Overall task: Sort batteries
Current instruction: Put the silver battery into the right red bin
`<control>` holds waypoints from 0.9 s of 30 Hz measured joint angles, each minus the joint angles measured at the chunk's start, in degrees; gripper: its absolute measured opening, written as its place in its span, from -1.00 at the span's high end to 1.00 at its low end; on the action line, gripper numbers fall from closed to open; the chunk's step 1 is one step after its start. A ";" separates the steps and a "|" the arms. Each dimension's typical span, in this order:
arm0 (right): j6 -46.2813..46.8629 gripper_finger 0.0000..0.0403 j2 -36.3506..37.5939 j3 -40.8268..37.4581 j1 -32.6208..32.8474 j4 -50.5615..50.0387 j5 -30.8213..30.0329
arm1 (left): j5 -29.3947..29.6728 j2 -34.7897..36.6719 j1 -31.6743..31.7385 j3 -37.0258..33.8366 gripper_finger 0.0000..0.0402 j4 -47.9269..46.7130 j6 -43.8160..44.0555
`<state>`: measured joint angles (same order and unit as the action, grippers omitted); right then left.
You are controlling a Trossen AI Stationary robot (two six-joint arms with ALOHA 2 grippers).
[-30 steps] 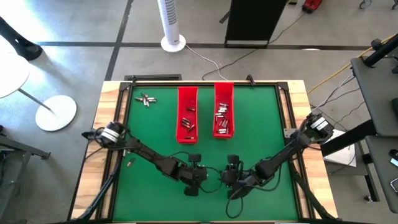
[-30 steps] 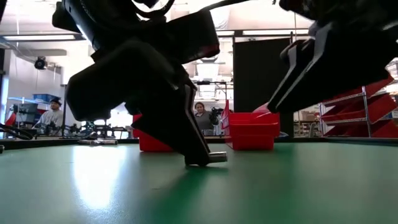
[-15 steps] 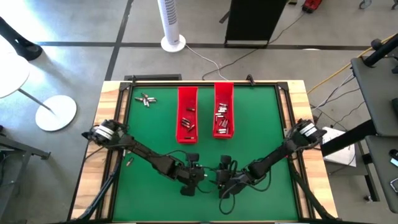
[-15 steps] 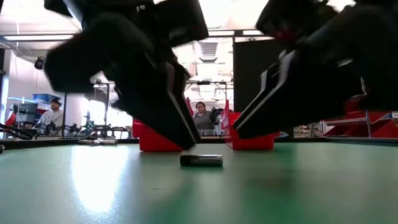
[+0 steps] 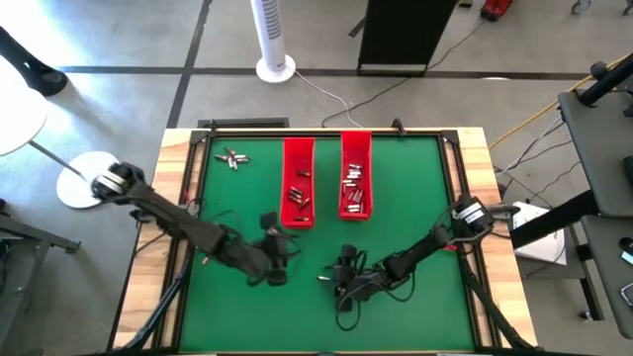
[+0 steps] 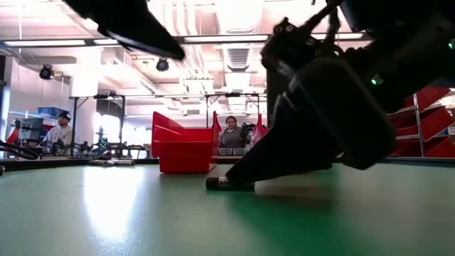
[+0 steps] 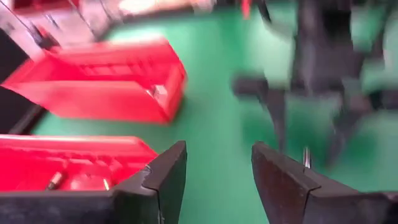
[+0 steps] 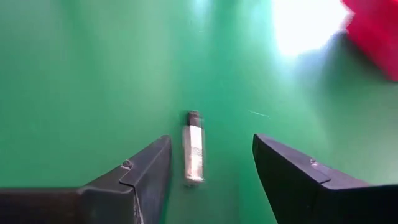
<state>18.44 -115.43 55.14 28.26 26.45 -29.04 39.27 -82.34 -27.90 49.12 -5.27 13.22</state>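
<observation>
I have two long red trays standing side by side at the far middle of the green table [image 5: 415, 198]. The left tray [image 5: 298, 182] holds a few cells, mostly in its near half. The right tray [image 5: 355, 174] holds more, bunched around its middle and near end; I cannot tell their colours apart from above. A small loose cluster of batteries [image 5: 232, 158] lies on the mat at the far left, well apart from the trays.

One battery [image 8: 193, 148] lies flat on the mat in the near middle, in front of the trays. In the right wrist view its long axis runs straight away from the camera, in line with the fingers, darker tip farthest out. In the low view it lies level on the cloth, its long axis across the picture.

My right gripper [image 5: 336, 284] is down low over that cell, the arm stretched in from the right edge and lying close to the table. Its jaws stand wide with the cell between them, touching neither finger.

My left gripper [image 5: 274, 259] sits left of the cell and apart from it, just near of the left tray, the arm reaching in from the left edge. Its jaws are apart and hold nothing.
</observation>
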 joint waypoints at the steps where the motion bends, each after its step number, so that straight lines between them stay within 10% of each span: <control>1: -0.61 -0.07 -0.29 0.46 0.03 0.16 0.86 | 0.93 2.21 -0.04 -3.00 0.20 4.92 -0.73; 13: -0.32 0.10 -5.35 5.24 -0.10 0.03 0.36 | -1.01 17.34 -0.06 -23.91 0.21 59.78 -17.09; 27: 1.96 0.37 -7.31 2.40 -0.12 5.00 -0.04 | -2.35 15.98 -0.17 -25.77 0.21 60.38 -18.51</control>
<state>20.40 -122.74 57.54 28.14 31.44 -29.08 36.91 -66.36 -28.08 23.35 55.11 -5.29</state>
